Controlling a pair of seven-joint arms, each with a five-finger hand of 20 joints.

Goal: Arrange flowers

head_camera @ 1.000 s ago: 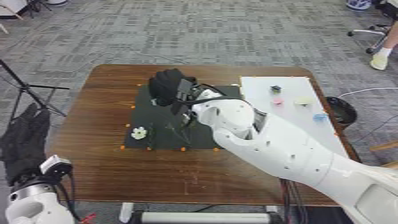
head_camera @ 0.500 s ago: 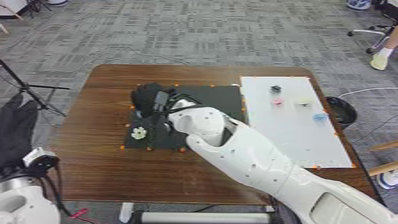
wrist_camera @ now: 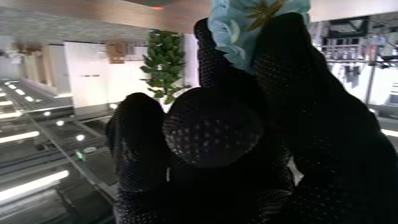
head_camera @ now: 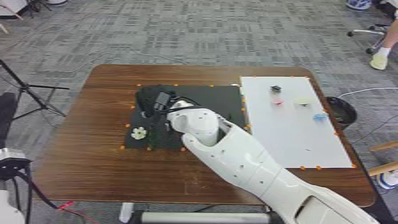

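Observation:
Over the left part of the black mat (head_camera: 218,96) is my right hand (head_camera: 153,98), just beyond the white flower (head_camera: 139,133) lying on the mat. In the right wrist view, a light blue flower (wrist_camera: 233,31) with a brown star-shaped centre sits between the digits of my right hand (wrist_camera: 213,127), which pinch it; its stem is hidden. My left hand (head_camera: 7,117) is at the left edge of the head view, away from the mat, its fingers extended and partly cut off.
On the white board (head_camera: 302,142) at the right stand small dark (head_camera: 276,89), pink (head_camera: 277,101), pale yellow (head_camera: 303,101) and blue (head_camera: 320,117) things. Orange marks line both mat and board. A black tripod (head_camera: 28,89) stands left of the brown table (head_camera: 98,172).
My right hand has moved left across the black mat and slightly nearer, then barely shifted. My left arm has moved outward to the left edge. The white flower has stayed put.

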